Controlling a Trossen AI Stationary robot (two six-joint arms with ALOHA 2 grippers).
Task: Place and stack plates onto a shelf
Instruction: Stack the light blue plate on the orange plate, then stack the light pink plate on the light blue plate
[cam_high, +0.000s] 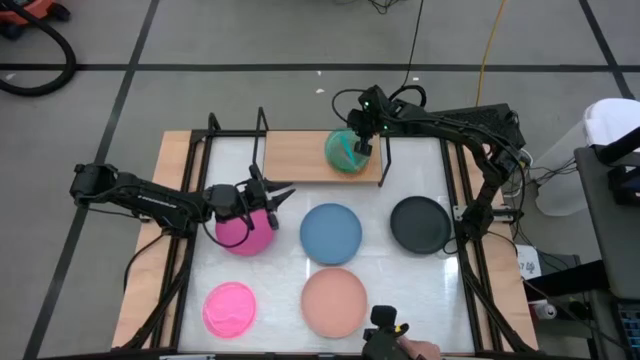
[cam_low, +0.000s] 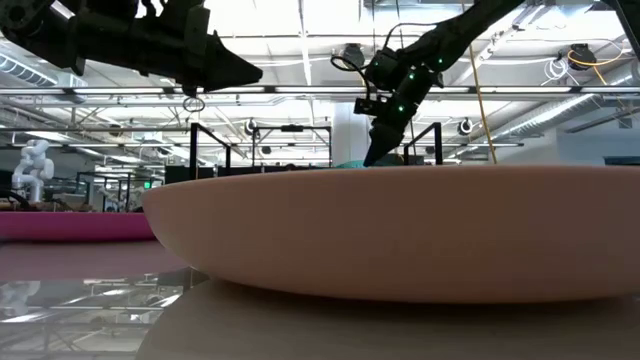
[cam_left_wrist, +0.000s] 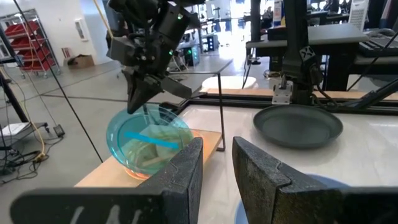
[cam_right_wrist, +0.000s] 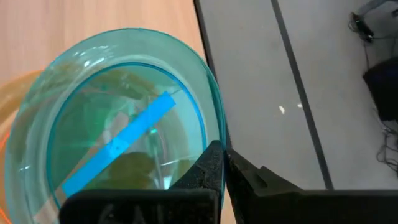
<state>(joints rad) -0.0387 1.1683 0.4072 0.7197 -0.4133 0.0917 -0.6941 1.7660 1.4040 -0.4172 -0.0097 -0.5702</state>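
The see-through cyan plate (cam_high: 343, 152) (cam_right_wrist: 112, 124) sits on the light wooden shelf (cam_high: 295, 158) at the table's far edge, on top of a smaller green plate and an orange one whose rim (cam_right_wrist: 12, 112) peeks out beneath. My right gripper (cam_high: 362, 147) (cam_right_wrist: 222, 163) is shut on the cyan plate. My left gripper (cam_high: 283, 195) (cam_left_wrist: 217, 165) hovers open above the magenta plate (cam_high: 245, 230), which lies flat on the table's left half, and touches nothing. My right gripper pinches the cyan plate's rim (cam_right_wrist: 217, 134) on its right side, one finger inside the bowl and one outside. The fingers come from above, pointing steeply down (cam_left_wrist: 140, 102). The plate tilts a little, its lower part resting on the plates beneath.
The blue plate (cam_high: 331, 232), black plate (cam_high: 420, 224), salmon plate (cam_high: 335, 300) and pink plate (cam_high: 230, 307) lie flat on the white tabletop. Thin black rod uprights (cam_high: 262, 125) (cam_left_wrist: 221, 106) stand at the shelf's corners. The shelf's left part is bare wood.
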